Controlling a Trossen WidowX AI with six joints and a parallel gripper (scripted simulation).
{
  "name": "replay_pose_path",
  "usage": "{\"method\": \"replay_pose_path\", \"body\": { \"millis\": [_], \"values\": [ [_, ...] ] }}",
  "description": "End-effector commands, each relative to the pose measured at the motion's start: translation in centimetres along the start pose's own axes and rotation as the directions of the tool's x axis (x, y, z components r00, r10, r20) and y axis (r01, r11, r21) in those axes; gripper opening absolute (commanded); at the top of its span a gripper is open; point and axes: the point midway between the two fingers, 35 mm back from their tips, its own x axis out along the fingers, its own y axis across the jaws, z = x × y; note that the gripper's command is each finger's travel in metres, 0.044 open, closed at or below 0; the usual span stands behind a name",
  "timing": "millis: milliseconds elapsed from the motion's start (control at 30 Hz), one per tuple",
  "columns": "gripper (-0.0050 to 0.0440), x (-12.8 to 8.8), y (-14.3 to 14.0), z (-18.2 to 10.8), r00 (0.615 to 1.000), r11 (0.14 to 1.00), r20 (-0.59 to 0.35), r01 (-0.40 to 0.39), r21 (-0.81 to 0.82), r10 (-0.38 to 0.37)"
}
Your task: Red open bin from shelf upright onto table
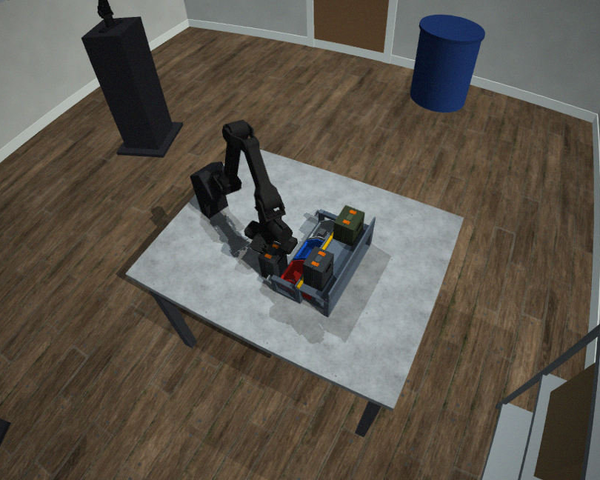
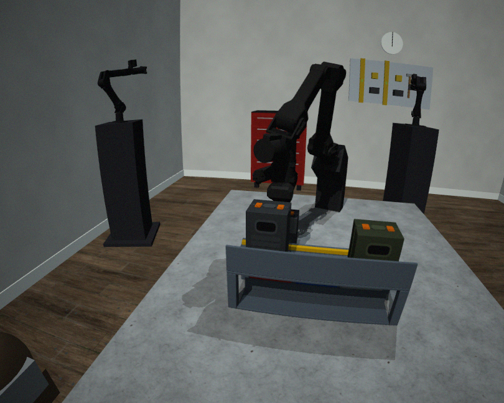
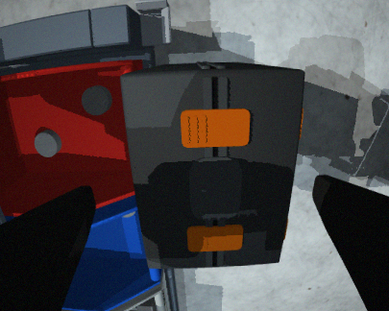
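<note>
The red open bin (image 1: 291,272) (image 3: 83,125) sits on the lower front level of the grey-blue shelf (image 1: 351,267) (image 2: 322,270), at one end beside the blue bin. Two round grey parts lie in it in the wrist view. A dark grey case (image 1: 270,265) (image 3: 155,106) with orange latches stands on the table directly in front of the red bin and hides part of it. My gripper (image 1: 275,247) (image 3: 205,192) is open above this case. In the wrist view its fingers show left and right of the case, with nothing gripped.
The blue bin (image 1: 305,251) (image 3: 116,240) adjoins the red one. A second dark case (image 1: 317,272) (image 2: 267,232) and an olive case (image 1: 347,230) (image 2: 378,245) stand on the upper shelf level. A yellow bar (image 2: 319,250) runs along the shelf. The table (image 1: 393,242) (image 2: 243,372) extends around it.
</note>
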Motion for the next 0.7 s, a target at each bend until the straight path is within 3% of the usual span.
{"method": "replay_pose_path", "body": {
  "millis": [0,667],
  "values": [
    [0.044,-0.15,0.2,0.08,1.0,1.0,0.007,-0.008,0.002,0.008],
    [0.044,0.63,0.3,0.08,1.0,1.0,0.007,-0.008,0.002,0.008]
  ]
}}
